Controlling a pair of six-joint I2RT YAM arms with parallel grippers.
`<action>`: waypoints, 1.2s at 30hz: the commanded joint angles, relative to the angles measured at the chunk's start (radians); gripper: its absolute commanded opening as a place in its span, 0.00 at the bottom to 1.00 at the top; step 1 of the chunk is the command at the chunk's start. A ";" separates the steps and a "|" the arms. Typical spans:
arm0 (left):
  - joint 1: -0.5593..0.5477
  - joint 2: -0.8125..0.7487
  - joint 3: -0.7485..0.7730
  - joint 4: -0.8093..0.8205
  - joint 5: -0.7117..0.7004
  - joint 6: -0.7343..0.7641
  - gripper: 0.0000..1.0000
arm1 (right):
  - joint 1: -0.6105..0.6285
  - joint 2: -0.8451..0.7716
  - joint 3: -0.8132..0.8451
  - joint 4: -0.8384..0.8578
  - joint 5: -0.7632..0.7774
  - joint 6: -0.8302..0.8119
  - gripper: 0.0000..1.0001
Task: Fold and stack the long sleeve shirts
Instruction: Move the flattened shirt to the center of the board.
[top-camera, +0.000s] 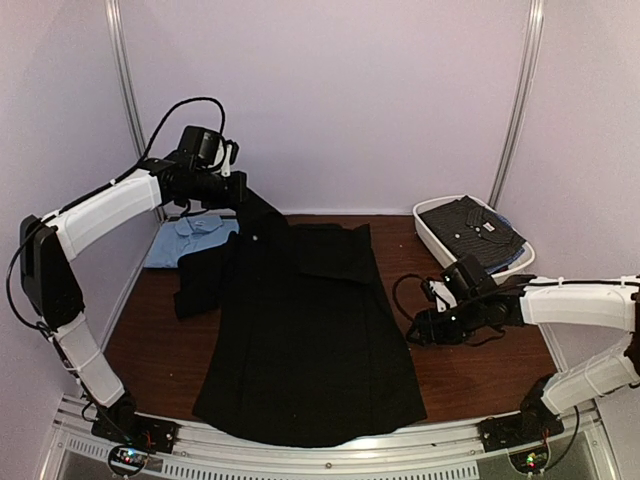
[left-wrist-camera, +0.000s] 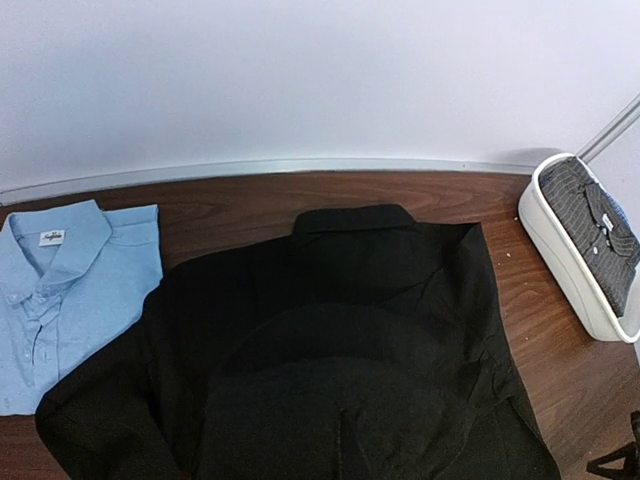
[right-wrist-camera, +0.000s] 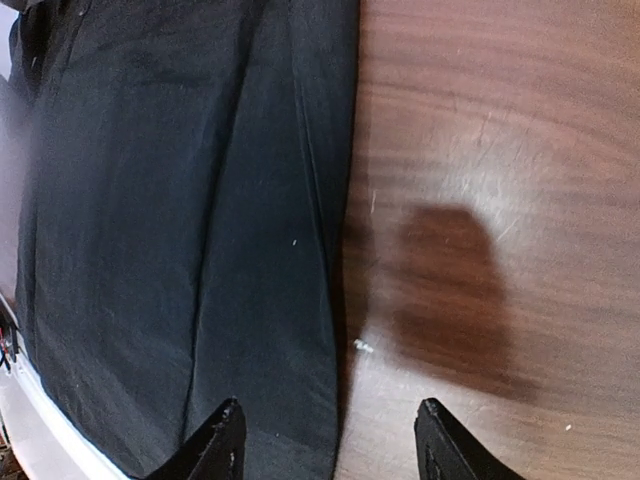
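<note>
Looking down from the top camera, I see my left tool (top-camera: 232, 188) raised at the rear, closed on a pulled-up fold of the black shirt (top-camera: 300, 330), which lies spread across the table (top-camera: 150, 340). Its wrist view hides that grip but shows the folded light blue shirt (left-wrist-camera: 70, 290), its collar label too small to read, and the white tub (left-wrist-camera: 560, 250) holding dotted shirts (left-wrist-camera: 600, 225). My right tool (right-wrist-camera: 330, 445) stands open over the black shirt's edge.

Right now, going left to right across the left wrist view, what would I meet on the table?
light blue shirt → black shirt → white tub with a dark dotted shirt folded inside
</note>
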 joint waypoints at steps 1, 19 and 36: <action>0.010 -0.018 -0.022 0.023 -0.028 0.006 0.00 | 0.058 -0.047 -0.054 -0.032 -0.064 0.079 0.59; 0.011 0.005 -0.022 0.042 0.035 -0.001 0.00 | 0.105 0.074 -0.098 0.201 -0.013 0.164 0.51; 0.012 0.112 0.065 0.103 0.115 -0.036 0.00 | -0.035 0.136 -0.018 0.151 0.060 0.089 0.00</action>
